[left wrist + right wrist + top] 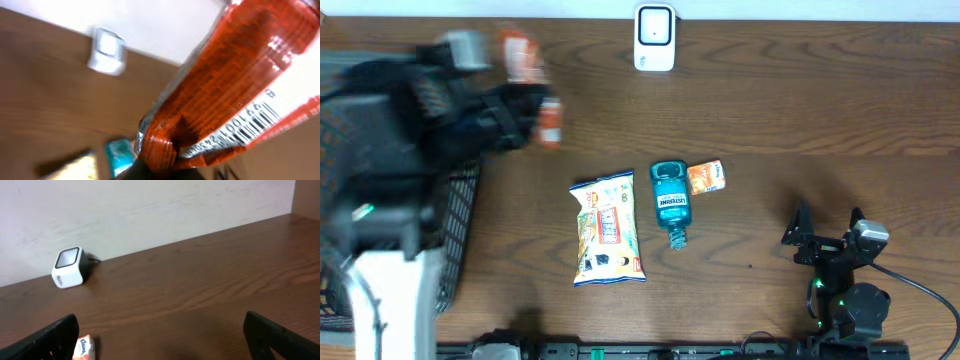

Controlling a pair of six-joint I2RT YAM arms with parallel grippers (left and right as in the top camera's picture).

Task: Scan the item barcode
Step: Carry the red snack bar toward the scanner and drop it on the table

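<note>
One packet (230,85) held above the desk (800,100), scanner (654,38) well apart.
Clamped the orange packet by its middle in the closed left gripper (525,105), over the desk's far left part, near a dark basket (460,230); showed its barcode (250,127) in the left wrist view, blurred in the overhead one. Held the right gripper (825,232) spread wide and empty near the front right edge. Had the white scanner at the far edge, and a snack bag (606,228), a blue bottle (670,203) and a small orange pack (705,177) side by side mid-desk.
</note>
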